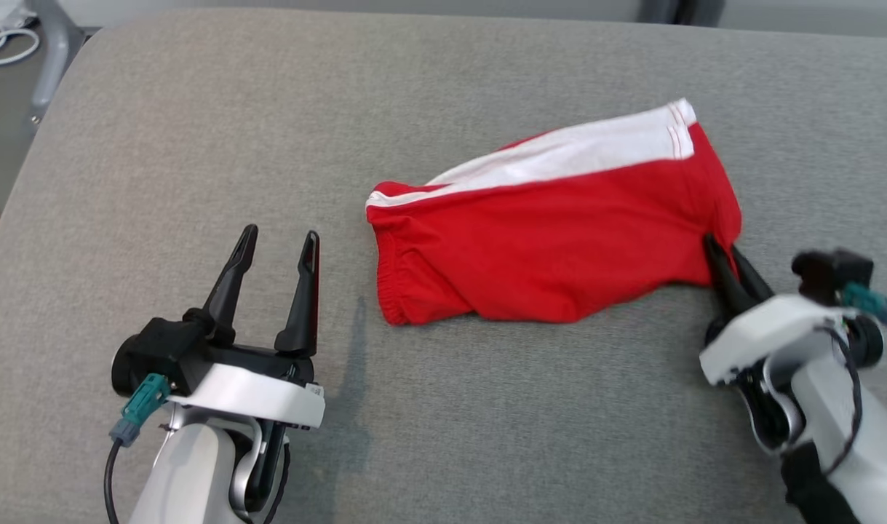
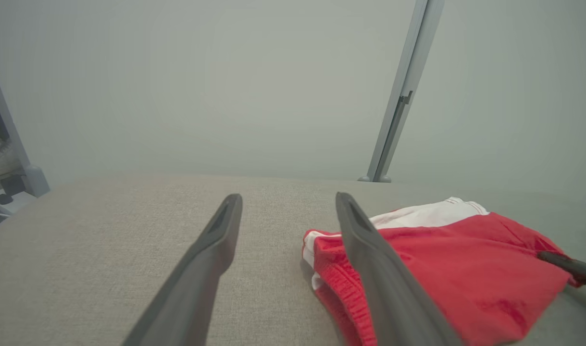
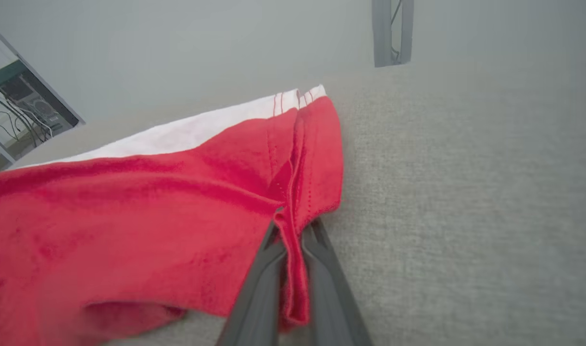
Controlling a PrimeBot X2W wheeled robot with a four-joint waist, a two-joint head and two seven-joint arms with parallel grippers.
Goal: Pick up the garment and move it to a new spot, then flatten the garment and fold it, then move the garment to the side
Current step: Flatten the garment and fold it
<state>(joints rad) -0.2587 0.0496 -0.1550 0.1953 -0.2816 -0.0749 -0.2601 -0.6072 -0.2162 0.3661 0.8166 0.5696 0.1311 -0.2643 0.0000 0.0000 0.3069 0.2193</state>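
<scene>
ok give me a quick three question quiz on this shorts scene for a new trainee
1. True or false: the left gripper is shut on the garment.
2. What does the right gripper pinch? A the elastic waistband; B a red edge at the leg end; C nothing at all.
3. Fill in: the side panel along the garment's far edge is ____.
Key: 1 false, the left gripper is open, beside the garment; 2 B; 3 white.
</scene>
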